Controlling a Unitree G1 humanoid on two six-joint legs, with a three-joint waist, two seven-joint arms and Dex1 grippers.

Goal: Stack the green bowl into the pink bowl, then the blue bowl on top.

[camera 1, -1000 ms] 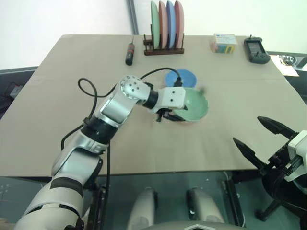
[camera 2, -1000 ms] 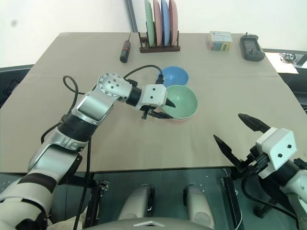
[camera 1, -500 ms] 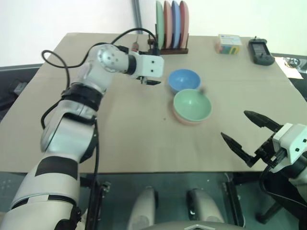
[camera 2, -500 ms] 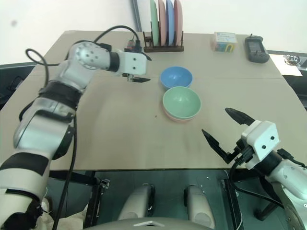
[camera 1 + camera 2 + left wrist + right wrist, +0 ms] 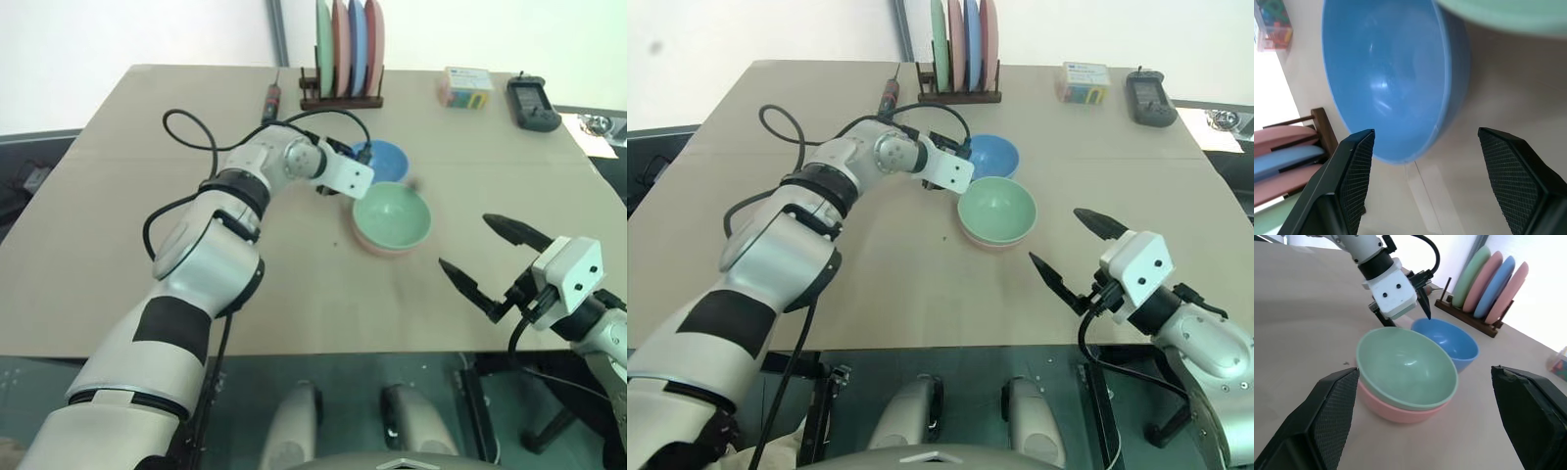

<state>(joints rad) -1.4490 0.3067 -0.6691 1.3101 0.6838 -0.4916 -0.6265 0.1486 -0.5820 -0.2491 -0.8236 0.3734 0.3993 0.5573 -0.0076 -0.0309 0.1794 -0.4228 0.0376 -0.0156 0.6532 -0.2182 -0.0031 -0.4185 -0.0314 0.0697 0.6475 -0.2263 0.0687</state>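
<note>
Left jaws lining up on the blue bowl; green bowl already nested in the pink one.

From left to right, your left gripper (image 5: 1422, 183) is reaching in with its jaws standing wide and empty, straddling the near rim of the blue bowl (image 5: 1386, 78), apparently so that one finger can pass inside and one outside. That bowl, smooth, glossy and sky-blue, is sitting upright on the table (image 5: 147, 147), just beside the stack. The pale green bowl (image 5: 1405, 367) is resting inside the pink bowl (image 5: 1400, 412), whose salmon rim is showing beneath it. Your right gripper (image 5: 1065, 245) is waiting near the table's front edge, jaws fully spread, holding nothing.
</note>
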